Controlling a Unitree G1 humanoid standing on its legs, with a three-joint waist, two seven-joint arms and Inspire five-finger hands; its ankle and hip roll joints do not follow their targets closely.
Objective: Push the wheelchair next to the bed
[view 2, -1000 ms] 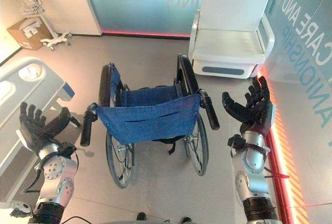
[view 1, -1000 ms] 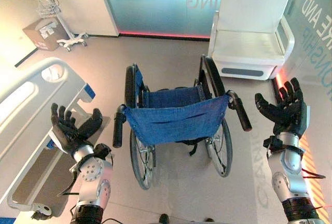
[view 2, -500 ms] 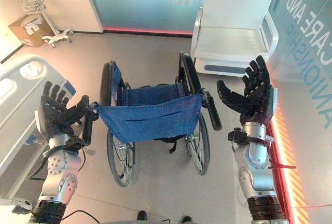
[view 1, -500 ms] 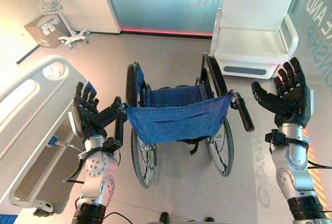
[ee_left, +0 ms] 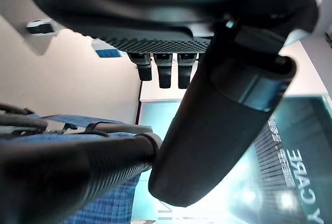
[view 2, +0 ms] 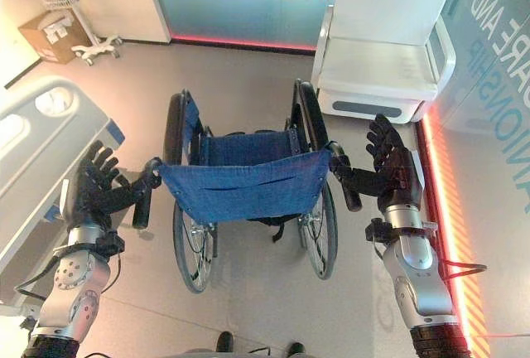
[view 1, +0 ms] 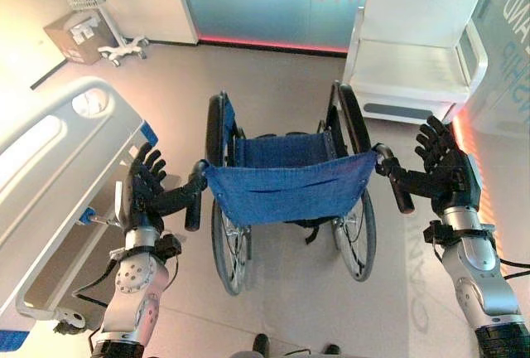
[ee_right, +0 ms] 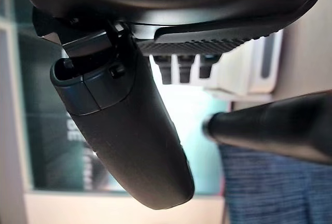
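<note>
The wheelchair (view 1: 286,184) stands before me with its blue cloth back facing me and black armrests and wheels. The white bed (view 1: 50,159) lies along the left side. My left hand (view 1: 142,191) is open beside the left push handle (view 1: 195,200), its thumb reaching to the grip. In the left wrist view the handle (ee_left: 72,169) lies between thumb and straight fingers (ee_left: 163,71). My right hand (view 1: 445,177) is open at the right push handle (view 1: 396,180), thumb touching it. The right wrist view shows that handle (ee_right: 275,125) beside the straight fingers (ee_right: 187,66).
A white reclining chair (view 1: 414,68) stands at the back right. A cardboard box (view 1: 70,35) and a wheeled stand (view 1: 116,43) sit in the far left corner. A frosted glass wall (view 1: 265,2) closes the back. Open floor lies between wheelchair and bed.
Both open hands have moved inward to the wheelchair's push handles, the thumbs now at the grips. The camera has shifted slightly.
</note>
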